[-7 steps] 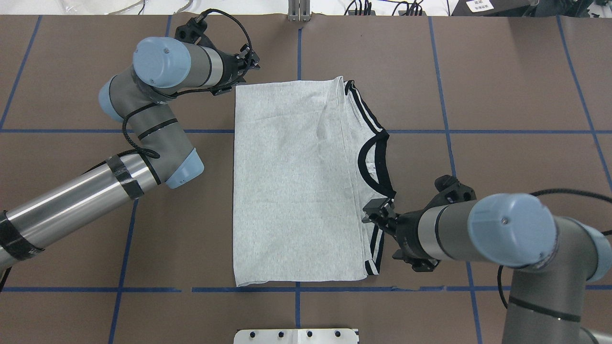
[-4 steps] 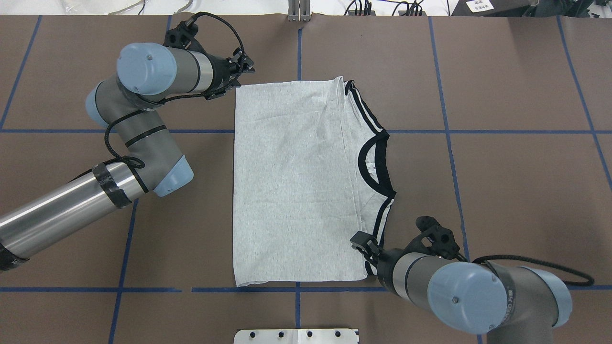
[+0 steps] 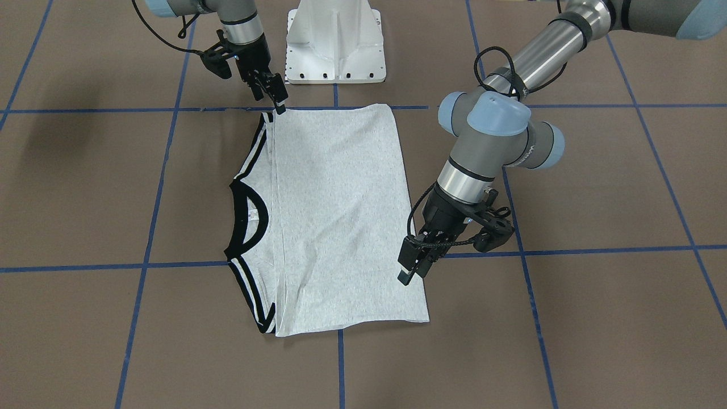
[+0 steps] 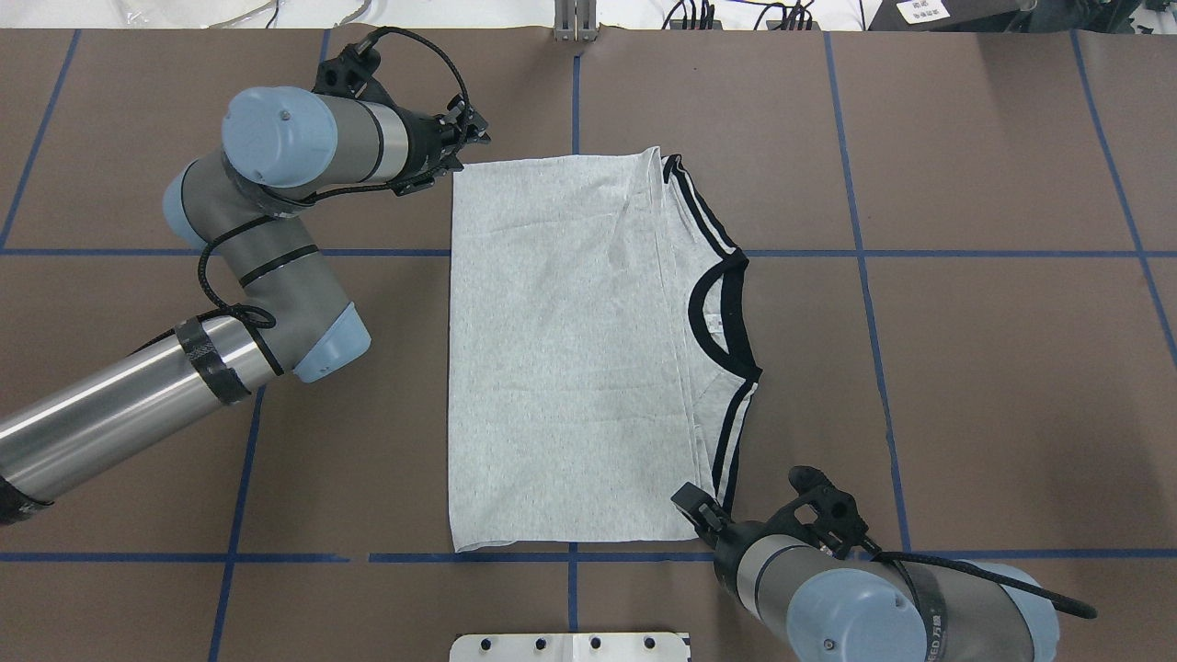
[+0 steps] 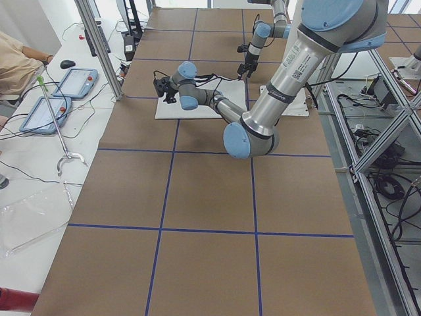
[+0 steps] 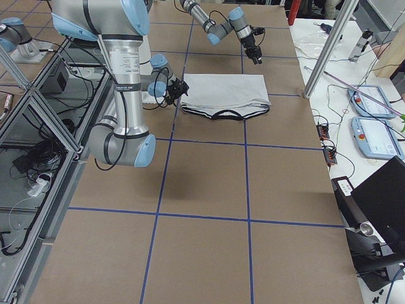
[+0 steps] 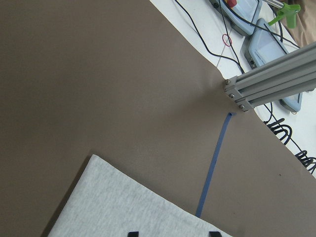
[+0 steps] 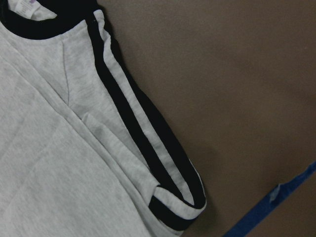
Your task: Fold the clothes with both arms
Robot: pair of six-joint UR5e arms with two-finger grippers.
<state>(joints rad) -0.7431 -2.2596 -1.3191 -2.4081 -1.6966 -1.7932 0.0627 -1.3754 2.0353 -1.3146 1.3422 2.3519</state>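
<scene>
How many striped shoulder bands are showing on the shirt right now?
2. The far striped band lies beyond the collar; the near striped band lies on its robot side, by the right gripper.

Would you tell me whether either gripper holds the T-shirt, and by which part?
Apparently nothing: the T-shirt lies flat. The left gripper is open near a hem corner; the right gripper is at the sleeve end, grip unclear.

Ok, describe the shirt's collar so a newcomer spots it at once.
On the brown table a grey T-shirt lies folded. Along its edge toward the robot's right sits the collar, a solid black curve, unlike the black-and-white striped trim either side.
</scene>
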